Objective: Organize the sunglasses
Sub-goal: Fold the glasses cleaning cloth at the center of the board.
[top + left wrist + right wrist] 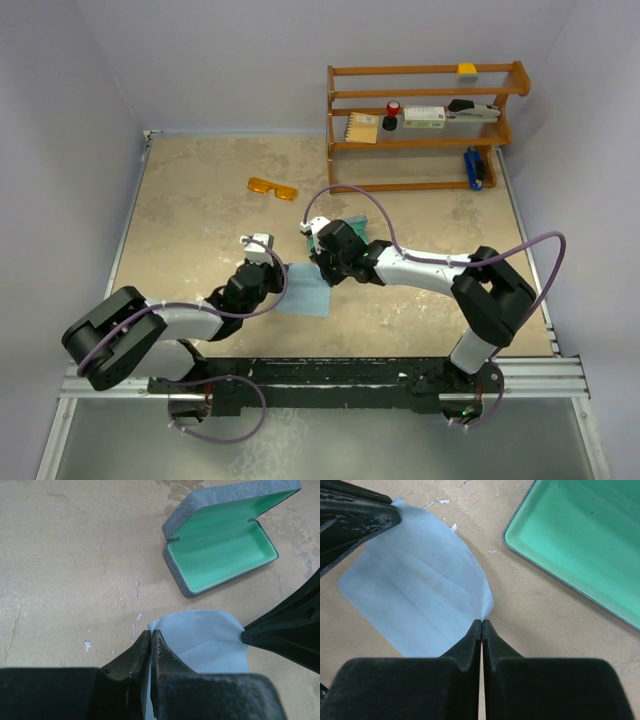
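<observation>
Wrist views: left gripper (151, 636), right gripper (481, 625) pinched shut on edges of thin blue cloth (415, 595), seemingly lifted; textured grey oblong case (220, 550) open. Top view: translucent amber sunglasses (272, 187) apart.

Open grey case (220, 555) lies beside blue cloth (415, 595), wooden shelf (400, 185) behind.

Beige table (200, 200) bears sunglasses (273, 187), open case (220, 545), cloth (210, 635), wooden shelf (425, 125)

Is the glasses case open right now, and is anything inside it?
Open and empty: the case has its lid tilted back and its teal lining is bare. The sunglasses lie well away from it.
</observation>
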Robot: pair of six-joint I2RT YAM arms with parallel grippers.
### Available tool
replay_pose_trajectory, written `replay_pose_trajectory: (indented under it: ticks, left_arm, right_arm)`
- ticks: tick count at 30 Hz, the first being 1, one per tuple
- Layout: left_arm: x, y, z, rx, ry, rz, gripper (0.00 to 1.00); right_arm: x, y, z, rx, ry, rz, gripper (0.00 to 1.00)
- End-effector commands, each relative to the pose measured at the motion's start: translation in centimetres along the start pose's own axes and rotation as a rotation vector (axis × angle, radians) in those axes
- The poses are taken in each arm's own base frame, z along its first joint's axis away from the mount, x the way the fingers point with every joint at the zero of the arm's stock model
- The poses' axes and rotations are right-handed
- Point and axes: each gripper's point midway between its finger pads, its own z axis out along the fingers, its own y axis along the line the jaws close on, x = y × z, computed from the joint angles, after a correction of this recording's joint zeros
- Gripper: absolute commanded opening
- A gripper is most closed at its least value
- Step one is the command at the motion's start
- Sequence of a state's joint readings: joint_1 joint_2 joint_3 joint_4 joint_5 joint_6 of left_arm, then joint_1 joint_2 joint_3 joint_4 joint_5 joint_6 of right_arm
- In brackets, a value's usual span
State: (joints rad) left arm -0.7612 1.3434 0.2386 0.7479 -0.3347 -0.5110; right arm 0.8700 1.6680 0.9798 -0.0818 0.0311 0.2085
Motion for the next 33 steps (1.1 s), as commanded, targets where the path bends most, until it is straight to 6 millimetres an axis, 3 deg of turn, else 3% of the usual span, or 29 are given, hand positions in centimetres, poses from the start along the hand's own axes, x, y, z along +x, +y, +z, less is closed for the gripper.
replay_pose_trajectory:
  ticks: [1, 14, 22, 24, 33]
  left_arm:
    - [-1.7, -0.8, -0.8, 0.05, -0.066, -0.041, 0.0]
    - [-0.4, -0.7, -0.8, 0.071, -0.057, -0.055, 0.0]
    - [0.0, -0.8, -0.8, 0.082, -0.055, -0.066, 0.0]
    - [0.0, -0.5, -1.0, 0.076, -0.063, -0.069, 0.0]
    - [0.4, -0.1, -1.3, 0.071, -0.063, -0.07, 0.0]
  right_arm:
    - [-1.6, 0.5, -1.1, -0.032, -0.067, -0.009, 0.0]
    - [-0.3, 1.4, -1.3, -0.063, -0.053, -0.006, 0.0]
    - [-0.6, 2.1, -2.0, -0.095, -0.071, -0.002, 0.0]
    - [0.6, 2.2, -1.9, -0.096, -0.049, -0.005, 0.0]
    - [1.5, 3.0, -2.0, -0.121, -0.032, -0.01, 0.0]
